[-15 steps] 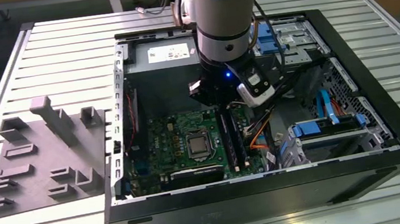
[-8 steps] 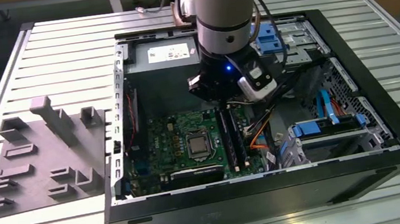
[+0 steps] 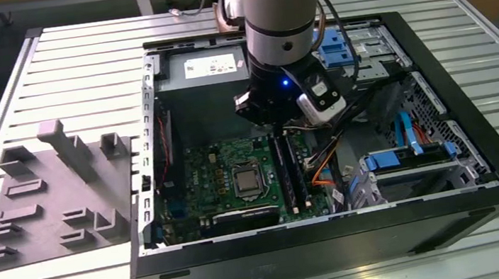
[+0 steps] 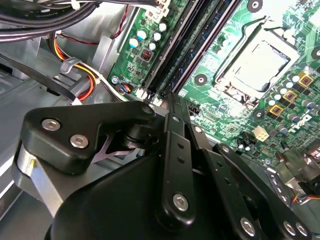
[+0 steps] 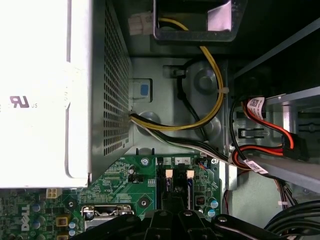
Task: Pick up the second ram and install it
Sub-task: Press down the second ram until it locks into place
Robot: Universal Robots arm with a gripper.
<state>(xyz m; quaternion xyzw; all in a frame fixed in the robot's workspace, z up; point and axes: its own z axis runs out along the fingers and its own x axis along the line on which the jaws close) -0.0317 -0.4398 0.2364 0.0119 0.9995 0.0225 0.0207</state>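
My gripper [image 3: 273, 124] hangs inside the open computer case, low over the far end of the long black memory slots [image 3: 287, 170] on the green motherboard [image 3: 221, 179]. In the second wrist view its black fingers [image 4: 172, 145] run together to a tip at the slots' end [image 4: 150, 92], and nothing shows between them. A thin dark green stick [image 3: 299, 176] stands on edge in the slots beside the processor socket [image 3: 248, 181]. I cannot tell whether it is the second ram. In the first wrist view the slots' white latches [image 5: 168, 173] lie just beyond the gripper's tip.
A grey foam holder [image 3: 56, 195] lies on the slatted table at the exterior view's left. Inside the case are the power supply [image 3: 203, 70], bundles of cables [image 5: 200, 125], and drive bays with blue clips [image 3: 395, 159]. The case walls hem the arm in.
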